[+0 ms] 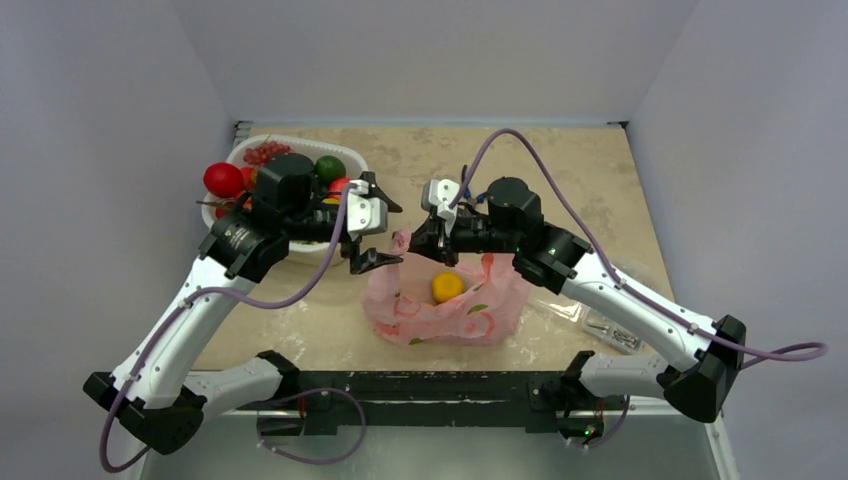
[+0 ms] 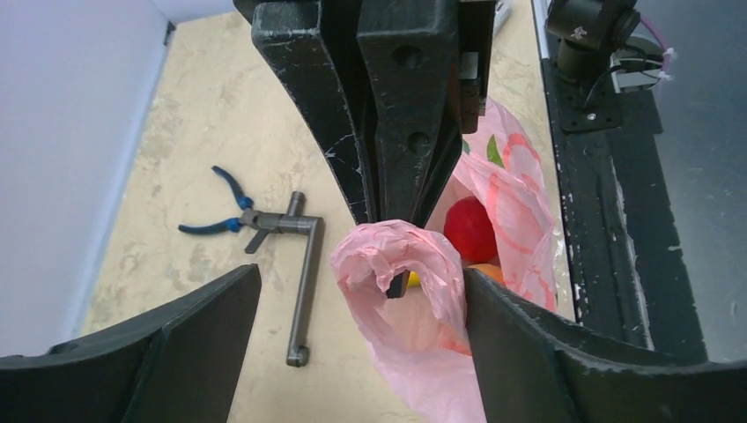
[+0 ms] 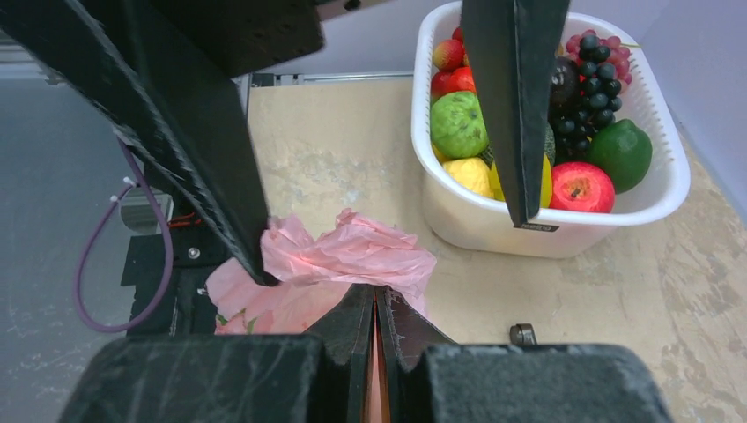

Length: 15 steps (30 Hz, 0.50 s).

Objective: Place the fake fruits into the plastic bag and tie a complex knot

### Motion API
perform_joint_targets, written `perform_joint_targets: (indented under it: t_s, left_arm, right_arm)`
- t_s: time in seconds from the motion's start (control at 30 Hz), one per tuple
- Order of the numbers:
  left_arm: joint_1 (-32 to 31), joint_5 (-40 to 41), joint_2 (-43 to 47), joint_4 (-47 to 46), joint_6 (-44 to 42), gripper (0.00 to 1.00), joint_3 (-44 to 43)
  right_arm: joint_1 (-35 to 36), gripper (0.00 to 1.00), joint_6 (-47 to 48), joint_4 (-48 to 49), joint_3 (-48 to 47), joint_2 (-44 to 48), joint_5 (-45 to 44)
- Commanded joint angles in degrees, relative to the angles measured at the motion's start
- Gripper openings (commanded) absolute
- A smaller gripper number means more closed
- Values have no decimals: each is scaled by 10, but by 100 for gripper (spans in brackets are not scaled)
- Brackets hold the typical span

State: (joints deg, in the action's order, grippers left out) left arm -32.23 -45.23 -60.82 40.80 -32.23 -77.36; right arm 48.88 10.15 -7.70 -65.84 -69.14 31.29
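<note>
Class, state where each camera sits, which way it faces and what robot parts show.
Top external: above and behind the robot, looking down; left arm and right arm show.
Left wrist: on its arm, looking past its open left end effector at the plastic bag.
Right wrist: on its arm, looking over its right end effector, shut on the bag, toward the fruit basket.
Both wrist views share the bag.
</note>
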Motion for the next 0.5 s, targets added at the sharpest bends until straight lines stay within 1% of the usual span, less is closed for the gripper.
perform_joint_targets:
  t_s: [0.0,0.03,0.07,0.13,0.17,0.27,0.3,0.33,0.37,0.4,0.43,0.47]
  left_arm:
    - [2,-44,-8,-4,-34,74,-18]
    - [2,-52,-10,-3,-35,67,-17]
    - [2,-61,-9,-4,-33,62,-16]
    - [2,-78,-8,-6,-31,56,-12]
    - [2,-84,-6,-10,-27,49,-11]
    - [2,-94,-1,-10,-23,17,-6]
    - [2,-96,2,-10,-23,9,-1]
    - [3,-95,5,-8,-21,2,3]
    - [5,-94,7,-8,-16,0,6]
    - [10,-97,9,-9,-9,0,9]
    - [17,-102,11,-10,0,0,13]
    - [26,-103,16,-21,18,0,19]
  right_arm:
    - [6,0,9,11,-3,10,23]
    - [8,0,9,10,-3,10,25]
    - [9,0,9,11,-3,8,28]
    - [13,0,9,14,-2,4,30]
    - [14,0,8,15,-2,2,30]
    - [16,0,14,11,2,-1,35]
    - [16,0,17,9,4,2,35]
    - [16,0,21,6,5,6,32]
    - [16,2,27,-1,5,11,27]
    - [16,10,34,-8,5,18,21]
    - [15,22,40,-13,4,26,22]
    - [15,41,38,-22,4,35,7]
